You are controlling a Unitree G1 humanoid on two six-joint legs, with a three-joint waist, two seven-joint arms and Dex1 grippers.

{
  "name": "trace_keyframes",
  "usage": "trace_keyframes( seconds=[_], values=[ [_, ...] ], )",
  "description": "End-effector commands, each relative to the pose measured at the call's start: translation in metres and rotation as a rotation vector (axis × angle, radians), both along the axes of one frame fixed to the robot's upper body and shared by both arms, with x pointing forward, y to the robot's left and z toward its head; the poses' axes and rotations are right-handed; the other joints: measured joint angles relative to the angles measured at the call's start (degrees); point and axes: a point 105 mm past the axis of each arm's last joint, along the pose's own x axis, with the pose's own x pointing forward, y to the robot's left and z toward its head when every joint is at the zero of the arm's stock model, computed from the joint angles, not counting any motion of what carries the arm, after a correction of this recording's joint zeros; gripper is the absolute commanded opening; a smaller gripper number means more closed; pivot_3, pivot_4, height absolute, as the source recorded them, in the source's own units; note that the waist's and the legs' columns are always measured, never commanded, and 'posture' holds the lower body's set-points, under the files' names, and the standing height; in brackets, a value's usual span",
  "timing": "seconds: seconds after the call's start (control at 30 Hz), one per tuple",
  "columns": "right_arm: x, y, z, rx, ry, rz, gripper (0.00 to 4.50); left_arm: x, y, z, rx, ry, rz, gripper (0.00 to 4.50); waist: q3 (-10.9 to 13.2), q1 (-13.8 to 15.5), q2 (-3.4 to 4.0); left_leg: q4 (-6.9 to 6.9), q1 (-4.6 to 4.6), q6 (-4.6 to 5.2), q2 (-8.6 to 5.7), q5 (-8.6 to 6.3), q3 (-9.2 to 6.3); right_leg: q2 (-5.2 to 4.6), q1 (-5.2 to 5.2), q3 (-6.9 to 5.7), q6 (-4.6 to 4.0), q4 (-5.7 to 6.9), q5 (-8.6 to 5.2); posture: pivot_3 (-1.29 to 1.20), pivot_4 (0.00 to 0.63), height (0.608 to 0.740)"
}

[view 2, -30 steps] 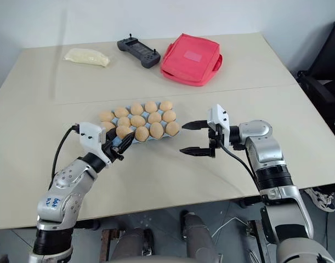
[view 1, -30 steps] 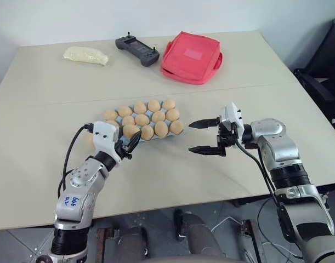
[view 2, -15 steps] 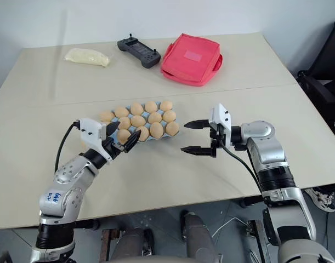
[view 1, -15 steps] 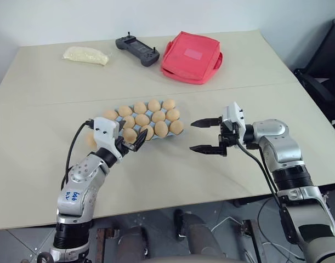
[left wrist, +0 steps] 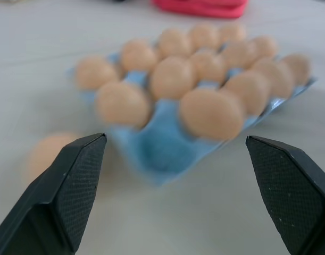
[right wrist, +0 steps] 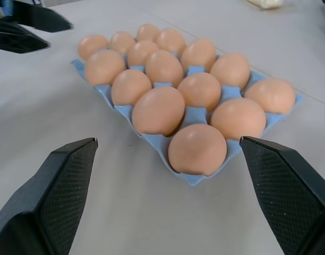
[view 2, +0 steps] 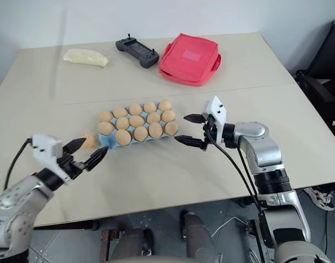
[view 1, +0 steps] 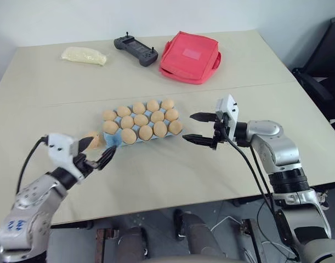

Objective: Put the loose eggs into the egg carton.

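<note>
A light blue egg carton (view 1: 114,140) sits mid-bench on a beige bench (view 1: 172,175), nearly full of tan eggs, with one corner cup bare. One loose egg (view 1: 92,139) lies on the bench just beside that corner. The left hand (view 1: 96,153) hovers near this egg, fingers spread wide and holding nothing. The right hand (view 1: 197,127) hangs just beside the carton's opposite end, fingers also wide apart and holding nothing.
</note>
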Motion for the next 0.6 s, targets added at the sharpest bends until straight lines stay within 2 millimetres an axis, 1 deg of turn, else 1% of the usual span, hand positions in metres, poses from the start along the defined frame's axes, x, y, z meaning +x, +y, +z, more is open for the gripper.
trace_keyframes(
  seconds=[0.03, 0.17, 0.27, 0.33, 0.47, 0.5, 0.53, 0.6],
  values=[
    [-0.004, 0.000, 0.018, 0.065, -0.049, 0.004, 4.50, -0.015, 0.018, 0.008, 0.029, -0.025, 0.053, 4.47, 0.0, 0.0, 0.00, -0.01, 0.00, 0.02, 0.00, -0.01, 0.00, 0.01, 0.00, -0.01, 0.00, -0.05, 0.00, 0.00, 0.150, 0.740],
    [-0.004, 0.001, 0.016, 0.056, -0.037, 0.010, 4.50, -0.027, 0.035, -0.001, 0.020, 0.011, 0.117, 4.47, 0.0, 0.0, 0.00, -0.04, -0.02, 0.05, 0.03, -0.05, 0.01, 0.00, 0.00, -0.01, 0.00, -0.17, 0.00, 0.00, 0.150, 0.740],
    [-0.002, 0.003, 0.017, 0.052, -0.036, 0.014, 4.50, -0.033, 0.041, -0.008, 0.009, 0.034, 0.151, 4.47, 0.0, 0.0, 0.00, -0.08, -0.04, 0.05, 0.04, -0.07, 0.00, 0.00, 0.00, -0.01, -0.02, -0.27, -0.02, 0.00, 0.150, 0.740],
    [-0.001, 0.003, 0.018, 0.045, -0.045, 0.014, 4.50, -0.036, 0.043, -0.013, -0.001, 0.045, 0.172, 4.47, 0.0, 0.0, 0.00, -0.09, -0.05, 0.06, 0.04, -0.10, 0.01, 0.01, 0.00, -0.01, -0.03, -0.33, -0.02, 0.00, 0.150, 0.740],
    [-0.001, 0.003, 0.018, 0.033, -0.051, 0.017, 4.50, -0.040, 0.041, -0.019, -0.011, 0.059, 0.181, 4.47, 0.0, -0.2, 0.00, -0.11, -0.10, 0.04, 0.10, -0.17, 0.01, -0.01, 0.01, 0.00, 0.00, -0.45, 0.00, 0.00, 0.150, 0.740],
    [0.000, 0.004, 0.018, 0.029, -0.057, 0.018, 4.50, -0.041, 0.041, -0.019, -0.013, 0.057, 0.182, 4.47, 0.0, -0.2, 0.01, -0.14, -0.23, 0.07, 0.04, -0.17, -0.24, -0.18, 0.09, -0.13, 0.05, -0.46, 0.02, 0.00, 0.150, 0.740],
    [0.000, 0.004, 0.018, 0.027, -0.060, 0.016, 4.50, -0.041, 0.041, -0.019, -0.014, 0.056, 0.184, 4.47, 0.0, -0.4, 0.02, -0.14, -0.52, 0.10, -0.01, -0.15, -0.72, -0.41, 0.26, -0.65, 0.05, -0.47, 0.01, 0.00, 0.150, 0.740],
    [0.000, 0.005, 0.018, 0.034, -0.050, 0.015, 4.50, -0.040, 0.041, -0.019, -0.011, 0.053, 0.188, 4.47, 0.1, -0.2, 0.14, -0.08, -0.87, 0.18, -0.21, 0.04, -2.20, -1.03, 0.54, -2.08, 0.03, -0.39, -0.01, 0.00, 0.150, 0.740]
  ],
)
